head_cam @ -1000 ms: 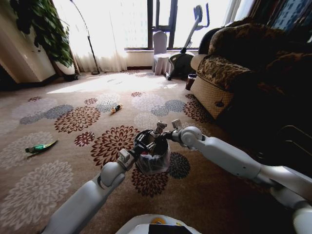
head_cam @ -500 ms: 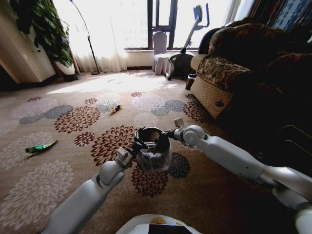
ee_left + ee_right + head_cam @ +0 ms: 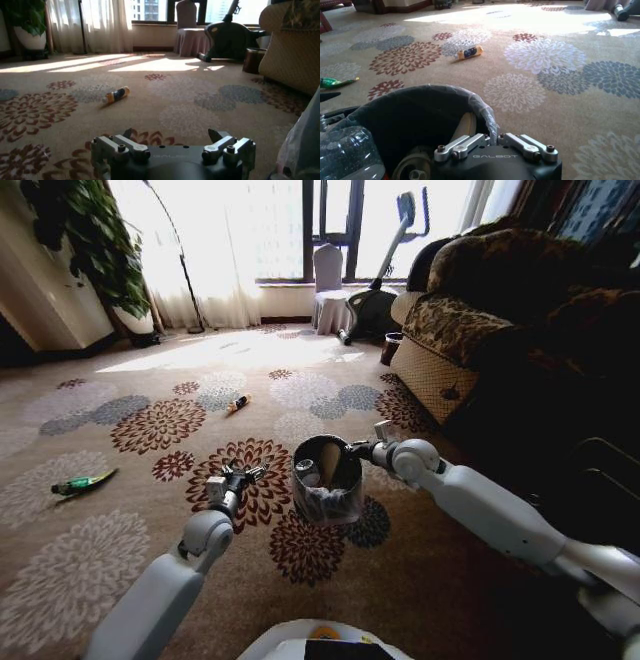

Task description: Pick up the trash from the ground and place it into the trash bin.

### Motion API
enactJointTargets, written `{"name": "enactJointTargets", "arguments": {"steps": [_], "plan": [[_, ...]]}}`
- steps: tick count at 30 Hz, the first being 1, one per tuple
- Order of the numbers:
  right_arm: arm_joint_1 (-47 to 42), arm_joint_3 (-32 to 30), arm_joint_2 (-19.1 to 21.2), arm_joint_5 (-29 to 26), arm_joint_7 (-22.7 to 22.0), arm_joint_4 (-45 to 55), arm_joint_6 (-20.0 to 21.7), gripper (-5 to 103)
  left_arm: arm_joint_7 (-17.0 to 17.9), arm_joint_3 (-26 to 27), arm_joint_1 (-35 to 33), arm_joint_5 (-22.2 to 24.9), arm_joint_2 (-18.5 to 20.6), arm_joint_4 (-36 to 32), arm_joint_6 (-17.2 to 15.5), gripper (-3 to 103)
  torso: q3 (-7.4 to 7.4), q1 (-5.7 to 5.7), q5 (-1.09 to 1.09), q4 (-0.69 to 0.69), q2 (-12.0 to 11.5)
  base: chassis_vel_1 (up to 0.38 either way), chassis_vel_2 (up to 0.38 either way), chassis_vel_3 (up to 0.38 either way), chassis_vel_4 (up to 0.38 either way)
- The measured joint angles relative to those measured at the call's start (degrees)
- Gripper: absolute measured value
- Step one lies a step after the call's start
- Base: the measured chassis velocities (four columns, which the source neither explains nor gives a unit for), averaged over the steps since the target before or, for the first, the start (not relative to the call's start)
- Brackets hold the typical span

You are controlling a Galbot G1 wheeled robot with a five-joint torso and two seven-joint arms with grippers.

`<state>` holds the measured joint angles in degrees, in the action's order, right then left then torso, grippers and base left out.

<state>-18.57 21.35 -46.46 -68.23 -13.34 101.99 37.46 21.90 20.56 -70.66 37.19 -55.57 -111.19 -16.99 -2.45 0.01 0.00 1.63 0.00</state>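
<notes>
The trash bin [image 3: 326, 498], dark-rimmed with a clear plastic liner, is lifted off the carpet and tipped toward me. My right gripper [image 3: 354, 449] is shut on its right rim; the right wrist view shows the fingers [image 3: 465, 143] pinching rim and liner [image 3: 485, 112]. Inside lie a clear bottle [image 3: 345, 155] and a can [image 3: 414, 169]. My left gripper [image 3: 243, 473] hovers open and empty left of the bin, fingers [image 3: 131, 144] spread. On the carpet lie an orange-black tube [image 3: 237, 403] [image 3: 116, 94] [image 3: 470, 52] and a green wrapper [image 3: 80, 482] [image 3: 333, 82].
A patterned sofa [image 3: 470, 330] fills the right side, with a small dark cylinder [image 3: 391, 346] at its far corner. A covered chair [image 3: 328, 288] and an exercise bike [image 3: 380, 290] stand by the window, a potted plant [image 3: 85, 250] at far left. Flowered carpet lies open ahead.
My left gripper has drawn back out of the bin's mouth and now hangs to its left. The bin, held by the right gripper, has shifted slightly right and tipped its opening toward me.
</notes>
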Motion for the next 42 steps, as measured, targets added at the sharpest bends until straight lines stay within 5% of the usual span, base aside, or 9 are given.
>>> {"name": "enactJointTargets", "arguments": {"steps": [17,42], "plan": [[-6.0,-5.7,0.9,3.1,2.7,1.0,0.1,2,-1.5,2.9,-4.1,-0.3,0.7,1.1,0.7,100,0.00,0.00,0.01,-0.03,0.0,-0.190,0.228,0.247,-0.190],[-5.9,-5.5,1.7,2.9,3.0,1.9,-0.1,2,-2.9,2.6,-3.6,-1.4,0.2,2.0,2.3,100,0.00,0.00,0.02,0.00,0.0,-0.173,0.326,0.316,-0.186]]}}
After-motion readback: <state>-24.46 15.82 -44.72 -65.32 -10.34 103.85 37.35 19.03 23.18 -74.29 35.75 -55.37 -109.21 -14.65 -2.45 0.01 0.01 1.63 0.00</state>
